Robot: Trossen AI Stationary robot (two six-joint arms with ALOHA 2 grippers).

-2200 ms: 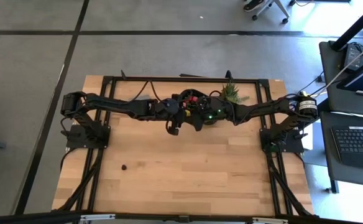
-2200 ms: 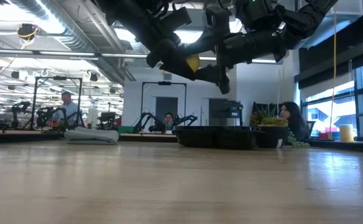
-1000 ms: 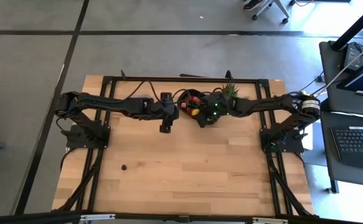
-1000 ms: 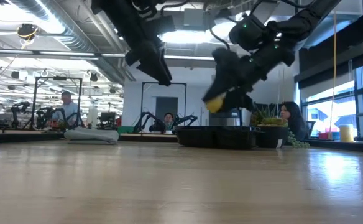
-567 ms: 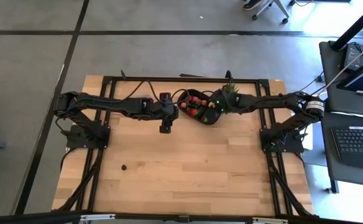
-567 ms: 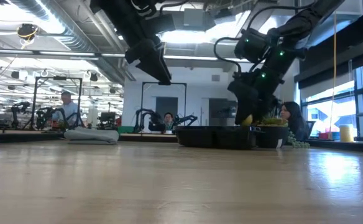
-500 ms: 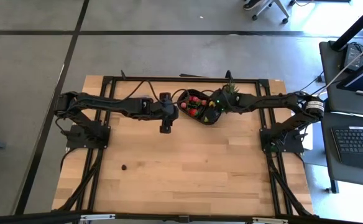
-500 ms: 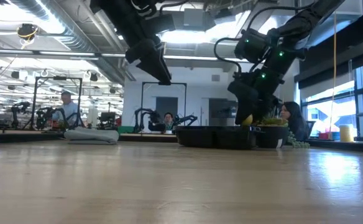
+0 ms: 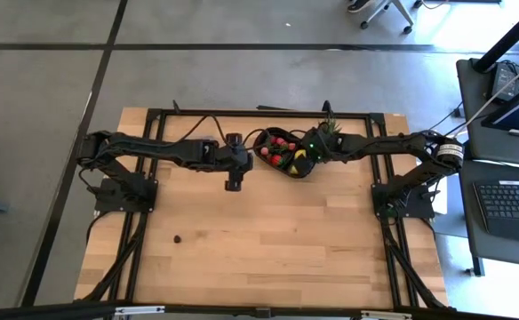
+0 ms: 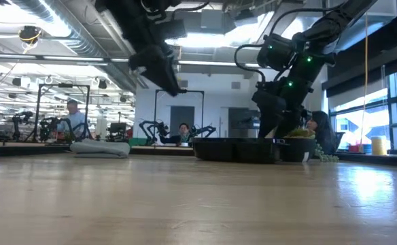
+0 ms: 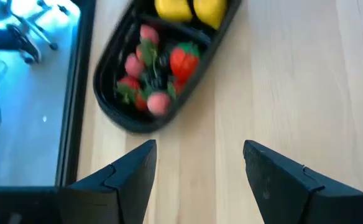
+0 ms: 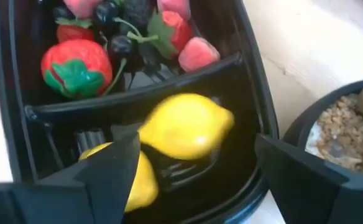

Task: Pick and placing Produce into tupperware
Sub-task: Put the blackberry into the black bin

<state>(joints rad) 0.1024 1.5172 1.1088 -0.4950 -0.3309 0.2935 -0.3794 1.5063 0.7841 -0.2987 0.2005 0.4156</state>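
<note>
The black two-compartment tupperware (image 9: 280, 153) sits at the table's far middle. One compartment holds red strawberries (image 12: 76, 68) and dark berries (image 12: 116, 43); the other holds two yellow lemons. My right gripper (image 12: 197, 140) stands open over the lemon compartment, pointing steeply down. One lemon (image 12: 184, 132) lies between its fingers, touching neither as far as shows. The other lemon (image 12: 138, 183) lies beside it. My left gripper (image 11: 197, 152) hovers open above bare wood just left of the tupperware (image 11: 163, 62), with nothing between its fingers.
A potted green plant (image 9: 331, 132) stands right against the tupperware's right end, its pot (image 12: 349, 134) close to my right finger. A small dark bit (image 9: 178, 238) lies on the wood at the near left. Black frame rails (image 9: 242, 113) border the table. Bare wood fills the near half.
My right gripper has carried a lemon toward the table's far edge and down over the tupperware, tipping steeply downward. It has let go, and the lemon now lies in the lemon compartment beside the other one.
</note>
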